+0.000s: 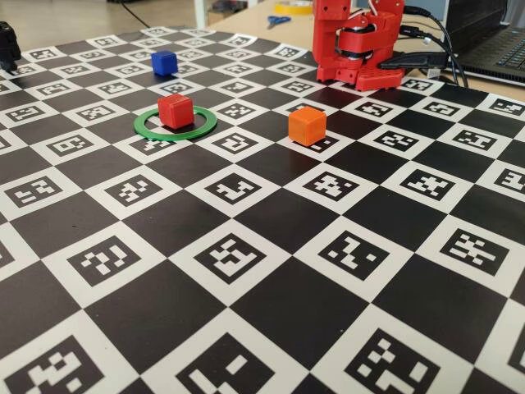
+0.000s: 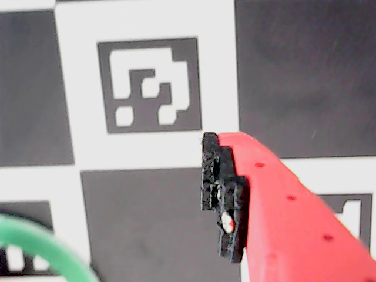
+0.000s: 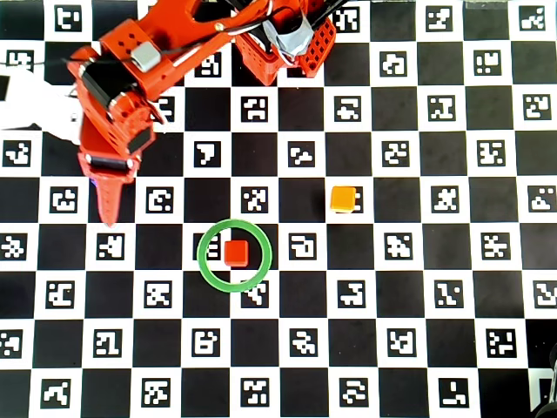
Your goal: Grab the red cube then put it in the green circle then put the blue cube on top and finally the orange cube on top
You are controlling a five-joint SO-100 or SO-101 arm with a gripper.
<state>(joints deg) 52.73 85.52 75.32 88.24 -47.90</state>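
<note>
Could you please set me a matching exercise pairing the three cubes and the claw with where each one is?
Things:
1. red cube
2. blue cube
3. orange cube
4. claw

Places:
A. on the board to the right of the green ring, outside it
B. above the board to the left of the ring in the overhead view, holding nothing
C. inside the ring
D. beyond the ring in the fixed view

Pairs: 1-C, 2-D, 3-A, 4-B

3 cubes: 1 red cube (image 1: 175, 110), 1 blue cube (image 1: 164, 62), 1 orange cube (image 1: 308, 125), 1 green circle (image 1: 148, 128)
</note>
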